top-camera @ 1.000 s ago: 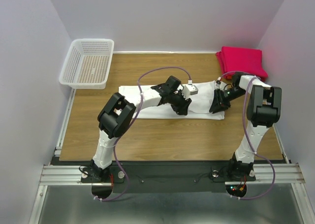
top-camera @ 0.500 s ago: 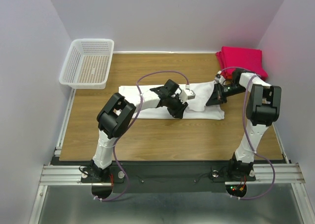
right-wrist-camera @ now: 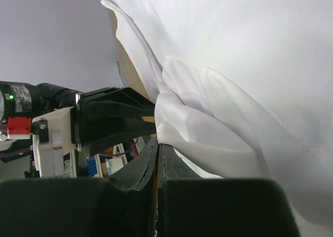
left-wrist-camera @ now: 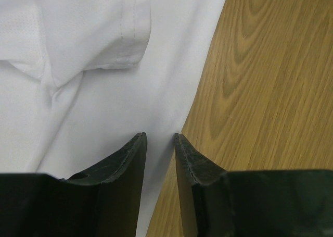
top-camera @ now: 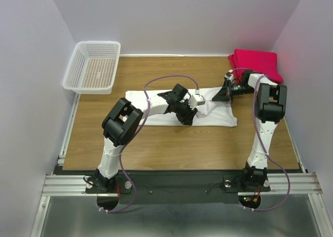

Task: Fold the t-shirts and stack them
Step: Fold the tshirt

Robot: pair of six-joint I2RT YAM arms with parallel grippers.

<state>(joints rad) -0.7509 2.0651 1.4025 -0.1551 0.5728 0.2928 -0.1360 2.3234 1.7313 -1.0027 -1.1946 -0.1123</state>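
White t-shirt (top-camera: 216,115) pinched by outstretched right tool (top-camera: 219,96).

A wood-grain surface (top-camera: 171,143) carries three things. A white t-shirt (top-camera: 218,117) lies stretched from left to right across its middle, rumpled toward its right end. A pile of bright red t-shirts (top-camera: 257,64) sits in the far right corner, and a white plastic lattice basket (top-camera: 99,43) sits at the far left corner, overhanging the left edge.

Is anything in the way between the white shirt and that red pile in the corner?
Nothing visible lies on the table between the white shirt and the red pile. Only the right gripper is there, shut on the shirt's end.
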